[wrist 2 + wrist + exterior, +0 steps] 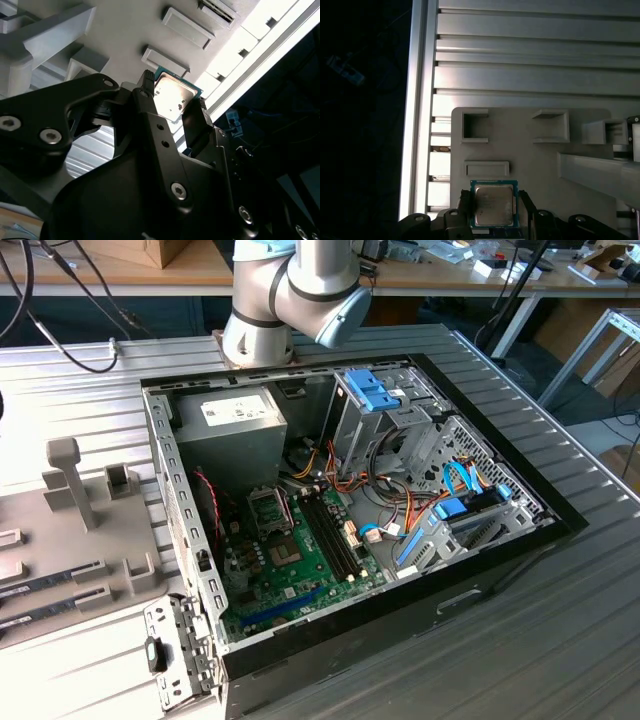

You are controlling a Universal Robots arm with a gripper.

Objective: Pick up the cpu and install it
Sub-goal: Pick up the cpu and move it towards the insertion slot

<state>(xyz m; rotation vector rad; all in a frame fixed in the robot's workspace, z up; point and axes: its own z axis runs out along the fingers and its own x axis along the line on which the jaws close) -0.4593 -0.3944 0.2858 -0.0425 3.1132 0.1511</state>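
The cpu [493, 206] is a small square chip with a silver-grey top and a thin green rim. It sits between the two black fingers of my gripper [494, 201], which press against its opposite edges. In the second wrist view the cpu [175, 95] shows the same way, clamped in the gripper [172, 96] over a grey holder plate [125, 30]. It is off the plate. In the exterior view the open computer case [500, 560] holds the green motherboard [295, 565] with its silver socket frame [268, 508].
The grey holder plate [545, 160] has shallow pockets and raised blocks and lies on a ribbed aluminium table [530, 65] near its edge. In the case, a power supply [230, 435], drive cages [390, 415] and cables crowd the board. A grey fixture [80, 510] stands at the exterior view's left.
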